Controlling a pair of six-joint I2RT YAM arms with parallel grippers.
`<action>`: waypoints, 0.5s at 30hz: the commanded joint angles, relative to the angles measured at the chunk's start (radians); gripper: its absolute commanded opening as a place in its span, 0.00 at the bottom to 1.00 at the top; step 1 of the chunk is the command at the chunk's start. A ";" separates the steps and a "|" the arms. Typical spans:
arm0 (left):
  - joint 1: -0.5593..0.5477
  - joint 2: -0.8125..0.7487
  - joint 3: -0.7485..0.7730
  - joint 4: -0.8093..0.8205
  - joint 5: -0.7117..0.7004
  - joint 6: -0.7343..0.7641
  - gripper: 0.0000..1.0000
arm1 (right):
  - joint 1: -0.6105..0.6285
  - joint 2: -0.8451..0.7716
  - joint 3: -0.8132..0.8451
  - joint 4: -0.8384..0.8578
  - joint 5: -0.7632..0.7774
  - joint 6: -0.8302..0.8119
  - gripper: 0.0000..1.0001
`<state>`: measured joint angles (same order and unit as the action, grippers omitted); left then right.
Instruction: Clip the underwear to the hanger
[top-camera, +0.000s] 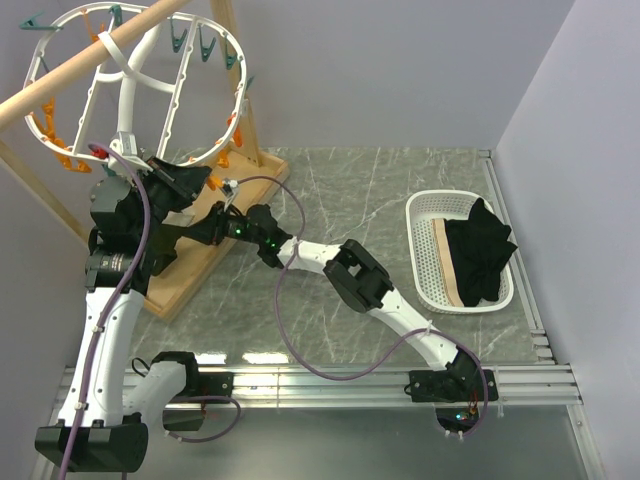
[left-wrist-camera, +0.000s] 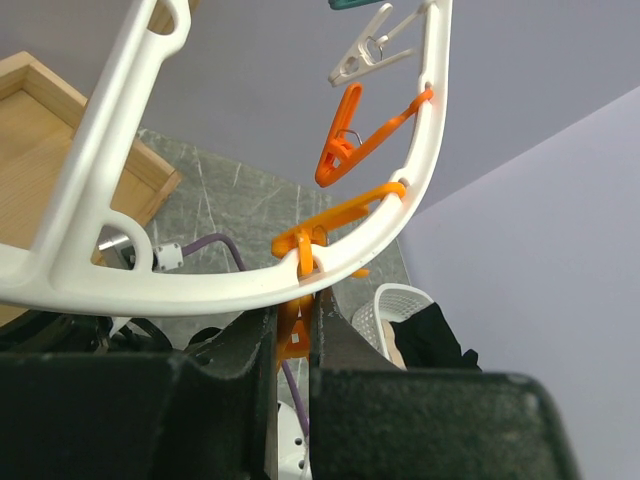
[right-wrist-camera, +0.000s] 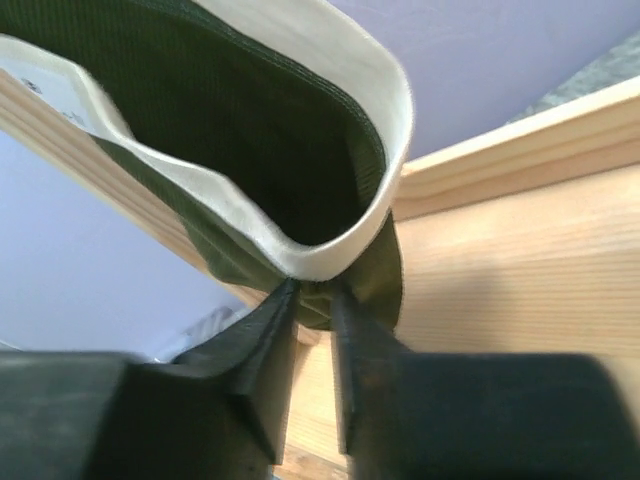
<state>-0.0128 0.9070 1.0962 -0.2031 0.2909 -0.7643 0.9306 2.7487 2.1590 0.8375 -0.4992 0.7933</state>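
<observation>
The white oval hanger (top-camera: 130, 85) hangs from the wooden pole at the top left, with teal and orange clothespins around its rim. Its rim (left-wrist-camera: 250, 285) crosses the left wrist view. My left gripper (left-wrist-camera: 296, 312) is just under that rim, shut on an orange clothespin (left-wrist-camera: 291, 338) that dangles from it; in the top view it (top-camera: 188, 178) is at the hanger's lower edge. My right gripper (right-wrist-camera: 313, 292) is shut on a fold of the olive-green underwear (right-wrist-camera: 250, 130), whose pale waistband faces the camera. In the top view it (top-camera: 205, 220) is just below the left gripper.
A wooden stand with a tray base (top-camera: 205, 270) and a slanted pole (top-camera: 90, 75) is at the left. A white basket (top-camera: 428, 262) at the right holds a black garment (top-camera: 480, 250) and a tan cloth (top-camera: 450, 265). Purple cables loop over the marble table.
</observation>
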 joint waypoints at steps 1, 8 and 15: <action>-0.001 -0.003 0.039 0.056 0.004 0.002 0.00 | -0.019 -0.009 0.004 0.094 0.004 -0.026 0.24; -0.001 -0.010 0.030 0.060 -0.003 0.003 0.00 | -0.036 -0.103 -0.071 0.126 0.008 -0.065 0.00; -0.001 -0.011 0.027 0.062 0.001 0.003 0.00 | -0.029 -0.103 -0.080 0.083 -0.044 -0.028 0.62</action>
<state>-0.0128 0.9066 1.0962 -0.2001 0.2905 -0.7639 0.9005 2.7434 2.0899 0.8715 -0.5167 0.7593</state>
